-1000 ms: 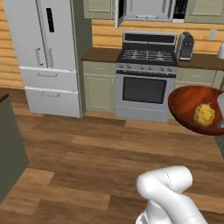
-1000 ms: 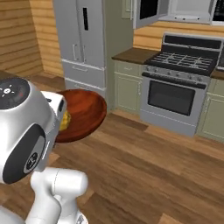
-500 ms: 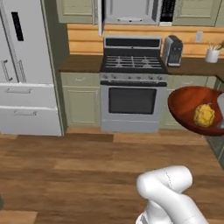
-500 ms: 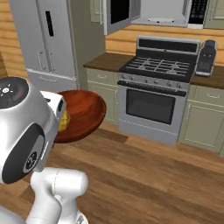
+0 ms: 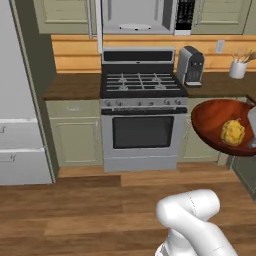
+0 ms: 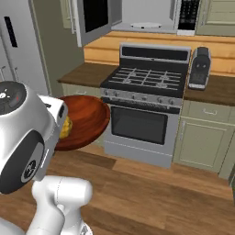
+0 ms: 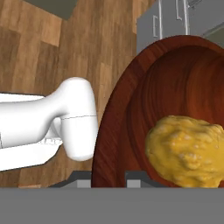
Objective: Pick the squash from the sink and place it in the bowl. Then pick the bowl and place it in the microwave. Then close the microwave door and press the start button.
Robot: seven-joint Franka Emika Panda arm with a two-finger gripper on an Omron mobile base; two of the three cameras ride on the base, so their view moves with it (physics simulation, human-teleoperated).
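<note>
Hand view, gripper (image 7: 109, 175) pinching bowl (image 7: 131, 105) rim, squash (image 7: 188, 151) inside

base turned toward the stove (image 5: 141, 120), microwave (image 5: 137, 16) now ahead (door open)

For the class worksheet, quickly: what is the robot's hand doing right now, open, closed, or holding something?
Hand: closed on the rim of the wide reddish-brown glossy bowl, which carries the small lumpy yellow squash.

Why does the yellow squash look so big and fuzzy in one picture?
Hand view: the squash sits right by the camera, so it looms large and soft. Left base view: the bowl is farther, small and sharper. Right base view: shiny bowl rim.
</note>
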